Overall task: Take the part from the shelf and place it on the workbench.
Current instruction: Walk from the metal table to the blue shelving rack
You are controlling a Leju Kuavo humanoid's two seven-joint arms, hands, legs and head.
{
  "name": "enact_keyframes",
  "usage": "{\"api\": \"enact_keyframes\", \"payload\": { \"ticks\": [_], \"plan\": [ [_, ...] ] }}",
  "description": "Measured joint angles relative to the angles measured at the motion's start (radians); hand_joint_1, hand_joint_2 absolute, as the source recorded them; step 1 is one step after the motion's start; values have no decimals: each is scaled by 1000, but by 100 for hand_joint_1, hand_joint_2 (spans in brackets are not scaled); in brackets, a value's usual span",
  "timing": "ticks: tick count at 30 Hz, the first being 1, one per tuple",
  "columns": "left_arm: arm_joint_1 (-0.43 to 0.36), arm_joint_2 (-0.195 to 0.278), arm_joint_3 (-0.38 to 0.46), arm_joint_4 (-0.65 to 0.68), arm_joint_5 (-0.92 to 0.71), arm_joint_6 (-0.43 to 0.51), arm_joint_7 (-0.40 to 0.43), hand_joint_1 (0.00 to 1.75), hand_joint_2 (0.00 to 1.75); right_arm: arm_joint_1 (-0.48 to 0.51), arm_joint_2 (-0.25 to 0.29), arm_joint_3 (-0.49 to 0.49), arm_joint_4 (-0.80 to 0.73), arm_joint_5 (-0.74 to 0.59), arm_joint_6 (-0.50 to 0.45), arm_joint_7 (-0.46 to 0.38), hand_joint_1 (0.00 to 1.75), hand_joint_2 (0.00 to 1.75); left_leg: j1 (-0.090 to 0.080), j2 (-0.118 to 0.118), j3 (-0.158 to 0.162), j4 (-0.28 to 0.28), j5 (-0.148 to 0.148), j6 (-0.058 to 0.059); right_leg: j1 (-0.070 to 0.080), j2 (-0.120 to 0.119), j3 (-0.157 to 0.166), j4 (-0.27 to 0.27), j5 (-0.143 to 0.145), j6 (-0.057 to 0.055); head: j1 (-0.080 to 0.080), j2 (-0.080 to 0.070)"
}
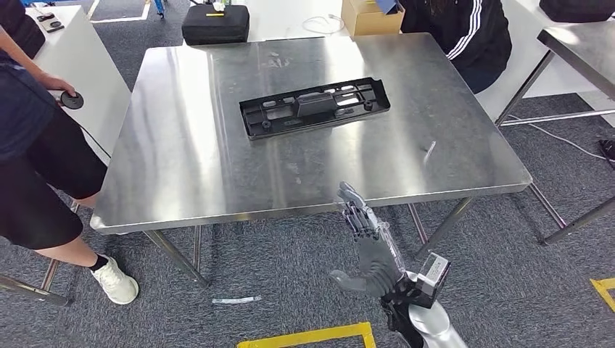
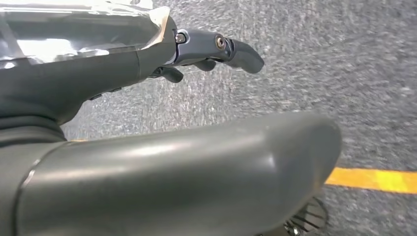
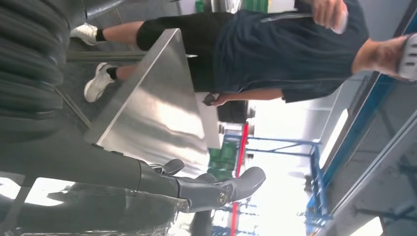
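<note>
Mid-counter (image 1: 181, 167): black part (image 1: 315, 107) lying flat, bare steel all round but for a thin white stick, well clear of every edge. Just off near edge: right robot hand (image 1: 368, 246) spread, holding nothing. Left robot hand (image 2: 206, 54) over floor, fingers curled, nothing held.

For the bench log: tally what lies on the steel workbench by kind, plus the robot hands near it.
Black plastic part on the workbench: 1
Thin white stick on the workbench: 1
Robot hands: 2, right hand, left hand
Total: 4
</note>
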Motion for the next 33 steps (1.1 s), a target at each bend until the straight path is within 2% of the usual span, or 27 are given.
{"api": "enact_keyframes", "payload": {
  "ticks": [2,3,4,5,6,7,8,10,11,12,14,15,16,18,19,20,21,22,23,24,25,26,27,29,30,31,33],
  "plan": [
    [0,0,0,0,-4,-1,-2,0,0,11,4,-16,22,18,-32,7,0,175,1,4,-17,-2,19,13,-3,3,-34,97,-77,-9,4,0],
    [0,1,0,0,-5,-2,-3,0,0,16,7,-24,38,33,-51,9,0,175,1,5,-30,-1,28,16,-3,4,-53,168,-118,-14,7,0],
    [0,1,0,0,-7,-3,-4,0,0,22,10,-32,56,49,-69,11,0,175,0,6,-42,0,36,17,-4,4,-65,232,-146,-15,8,0],
    [0,1,0,0,-7,-3,-5,0,0,28,13,-40,75,66,-87,13,0,175,-1,7,-55,2,44,16,-4,4,-65,271,-155,-10,8,0],
    [0,1,0,0,-7,-3,-5,0,0,33,18,-48,99,82,-104,15,0,175,-1,7,-68,5,52,15,-4,4,-49,277,-145,-2,8,0],
    [0,0,0,0,-7,-3,-5,0,0,36,24,-58,126,97,-116,17,0,175,-1,8,-79,8,59,13,-4,4,-13,243,-124,7,8,0],
    [0,0,0,0,-6,-3,-5,0,0,38,31,-69,158,110,-127,17,0,175,-1,7,-89,11,65,11,-4,4,37,178,-104,13,8,0],
    [0,-1,0,0,-5,-3,-5,0,0,38,47,-94,232,142,-153,21,0,175,-4,7,-103,15,78,2,1,5,141,28,-98,8,8,0],
    [0,-2,0,0,-4,-3,-5,0,0,36,55,-106,271,162,-170,22,0,175,-5,7,-107,16,86,-3,4,6,169,-19,-106,1,7,0],
    [0,-3,0,0,-3,-3,-5,0,0,33,63,-117,313,181,-187,20,0,175,-6,7,-110,16,94,-9,8,6,180,-41,-113,-5,6,0],
    [1,-4,0,0,0,-2,-5,0,0,29,76,-136,390,204,-205,9,0,175,-5,6,-118,18,100,-19,4,5,167,-45,-105,-17,6,0],
    [2,-5,0,0,1,-2,-5,0,0,27,82,-143,422,209,-208,4,0,175,-3,5,-125,32,81,-24,1,3,160,-44,-97,-27,6,0],
    [3,-5,0,0,2,-2,-5,0,0,24,88,-149,447,211,-210,0,0,175,-2,3,-136,64,43,-29,-3,2,150,-44,-88,-37,3,0],
    [3,-5,0,0,2,-1,-5,0,0,18,99,-157,486,218,-214,2,0,175,1,2,-168,181,-60,-37,-1,0,129,-41,-69,-52,-3,0],
    [2,-5,0,0,2,-1,-4,0,0,15,103,-162,505,226,-221,12,0,175,3,2,-182,248,-94,-40,2,-1,115,-37,-59,-56,-4,0],
    [2,-5,0,0,2,-1,-2,0,0,10,107,-168,527,236,-230,26,0,175,3,2,-187,297,-106,-41,4,-2,100,-33,-50,-57,-5,0],
    [2,-5,0,0,2,-1,-1,0,0,1,110,-177,561,251,-244,42,0,131,4,2,-178,315,-92,-41,6,-2,83,-27,-41,-56,-5,0],
    [2,-5,0,0,2,0,1,0,0,-11,114,-187,605,265,-258,55,0,87,4,2,-154,301,-63,-39,6,-2,65,-21,-33,-55,-5,0],
    [2,-5,0,0,2,0,3,0,0,-24,116,-198,655,277,-271,63,0,44,4,1,-115,256,-33,-36,7,-2,50,-14,-25,-52,-5,0],
    [0,-5,0,0,2,1,3,0,0,-38,118,-211,712,286,-283,69,0,0,4,1,-64,189,-20,-32,8,-1,36,-7,-18,-48,-5,0],
    [-1,-5,0,0,1,2,3,0,0,-50,120,-224,764,290,-291,74,0,0,2,0,-17,120,-23,-28,9,-2,27,-2,-11,-43,-4,0],
    [-3,-5,0,0,1,3,3,0,0,-62,121,-238,815,291,-299,84,0,0,0,-1,16,66,-33,-24,11,-3,21,1,-3,-37,-4,0],
    [-4,-5,0,0,0,3,2,0,0,-71,122,-252,864,292,-308,98,0,0,-5,-2,33,32,-44,-19,11,-5,16,1,6,-30,-3,0],
    [-3,-5,0,0,-1,5,1,0,0,-82,122,-274,951,295,-331,142,0,0,-8,-1,23,17,-33,-6,9,-7,7,2,20,-17,-3,0],
    [-2,-4,0,0,-2,6,1,0,0,-83,122,-283,988,298,-344,170,0,0,-8,1,11,15,-21,2,8,-5,-1,11,9,-14,-4,0],
    [-2,-4,0,0,-3,8,1,0,0,-81,122,-291,1021,300,-354,198,0,0,-5,3,-4,12,-6,10,8,-3,-14,35,-21,-16,-2,0],
    [-2,-3,0,0,-7,11,1,0,0,-76,121,-306,1075,301,-366,250,0,0,-4,5,-36,11,24,19,5,2,-41,132,-120,-26,2,0]
  ]
}}
